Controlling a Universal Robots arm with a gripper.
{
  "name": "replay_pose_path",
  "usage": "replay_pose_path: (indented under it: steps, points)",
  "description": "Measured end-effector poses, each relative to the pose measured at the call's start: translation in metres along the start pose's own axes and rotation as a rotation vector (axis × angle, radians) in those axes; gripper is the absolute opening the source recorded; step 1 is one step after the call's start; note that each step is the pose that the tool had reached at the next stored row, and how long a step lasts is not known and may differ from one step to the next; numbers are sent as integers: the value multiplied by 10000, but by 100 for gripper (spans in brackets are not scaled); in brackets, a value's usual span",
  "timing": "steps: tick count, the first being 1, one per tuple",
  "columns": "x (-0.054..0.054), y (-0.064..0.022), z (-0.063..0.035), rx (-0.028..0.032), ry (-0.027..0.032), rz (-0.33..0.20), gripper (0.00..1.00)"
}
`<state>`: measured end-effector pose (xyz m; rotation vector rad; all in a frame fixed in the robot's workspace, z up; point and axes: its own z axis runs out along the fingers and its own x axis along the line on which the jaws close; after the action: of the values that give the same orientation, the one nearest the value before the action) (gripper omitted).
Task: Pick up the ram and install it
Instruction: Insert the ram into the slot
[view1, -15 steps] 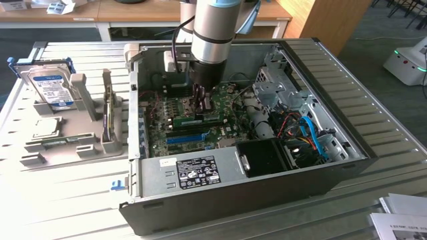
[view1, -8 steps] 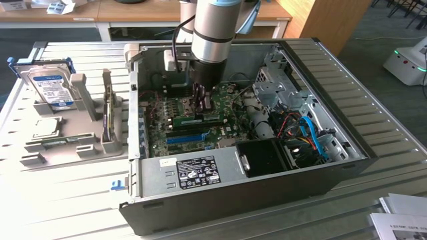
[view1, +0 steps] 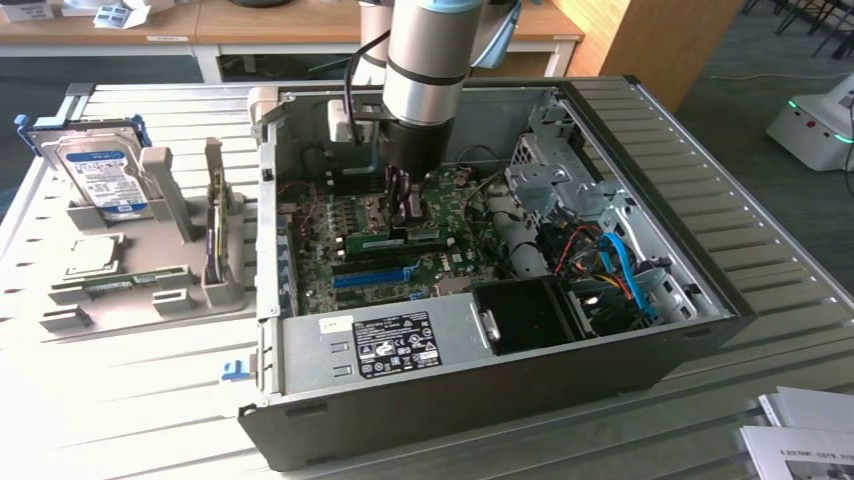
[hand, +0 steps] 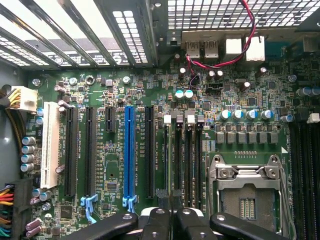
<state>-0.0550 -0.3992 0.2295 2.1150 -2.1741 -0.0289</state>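
Gripper (hand: 170, 216) clamped on the ram (view1: 396, 238), black memory slots (hand: 178, 155) just beneath: keep your stick square, press evenly.

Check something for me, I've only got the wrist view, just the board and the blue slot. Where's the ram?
Observer: The ram stands on edge over the motherboard, right at the tips of the jaws, which look closed on it.
Operator: Anything sitting outside the case?
Observer: A grey fixture on the exterior view's left of the case holds a hard drive.
Operator: Processor?
Observer: A square silver chip lies in that fixture, nearer the camera than the drive.
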Motion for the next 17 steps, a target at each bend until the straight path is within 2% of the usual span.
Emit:
replay_pose_path:
  steps: [17]
  points:
    - [-1,0,7,9,14,-151,12]
